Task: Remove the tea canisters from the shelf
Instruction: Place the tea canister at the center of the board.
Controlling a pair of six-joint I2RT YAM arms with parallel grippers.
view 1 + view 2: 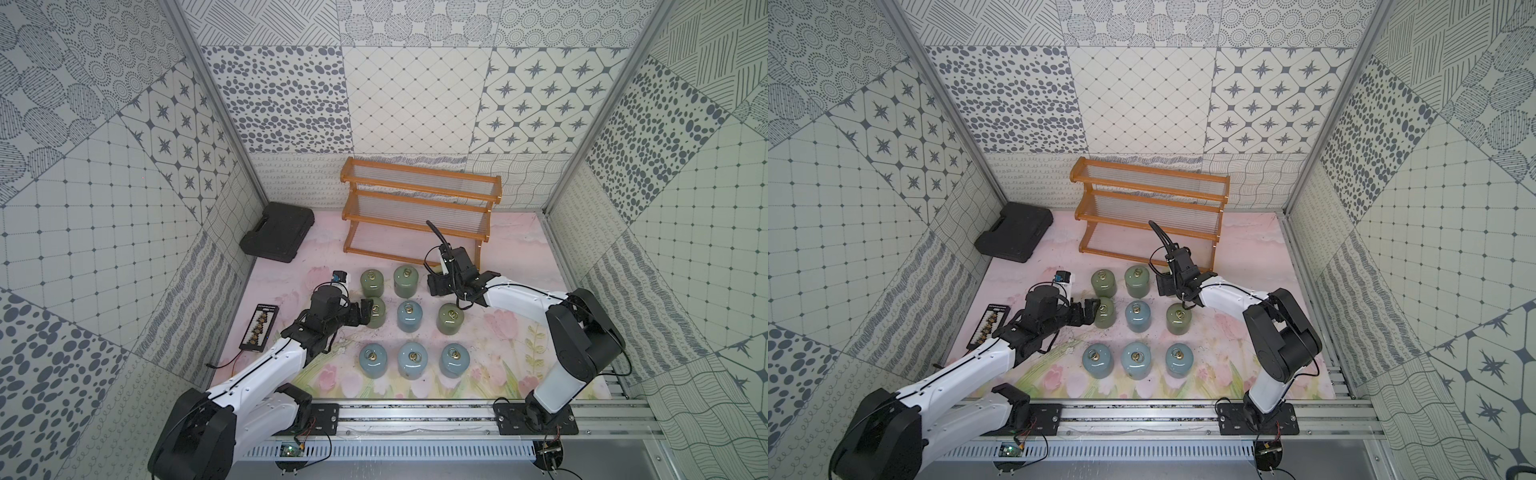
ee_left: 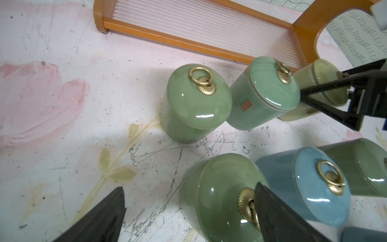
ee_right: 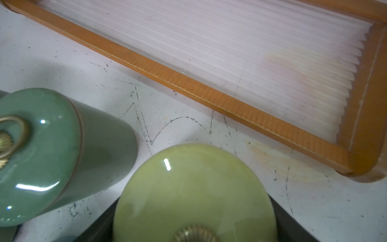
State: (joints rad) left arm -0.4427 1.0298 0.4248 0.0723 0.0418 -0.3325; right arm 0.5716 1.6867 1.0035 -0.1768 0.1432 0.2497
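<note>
The shelf [image 1: 415,220] stands at the back with all three tiers bare. Eight tea canisters stand on the mat in front of it, among them green ones [image 1: 406,281] [image 1: 451,318] and blue ones [image 1: 409,316] [image 1: 412,359]. My left gripper [image 2: 189,186] is open at the middle-left green canister [image 2: 213,188], one finger [image 2: 278,213] over its lid and the other clear of it. My right gripper [image 3: 194,220] is shut on the cream canister [image 3: 188,188] just in front of the shelf's bottom rail [image 3: 209,98]. Whether the cream canister touches the mat I cannot tell.
A black plastic case [image 1: 276,237] lies at the back left. A flat black device with a cable [image 1: 259,328] lies left of the canisters. Patterned walls close in three sides.
</note>
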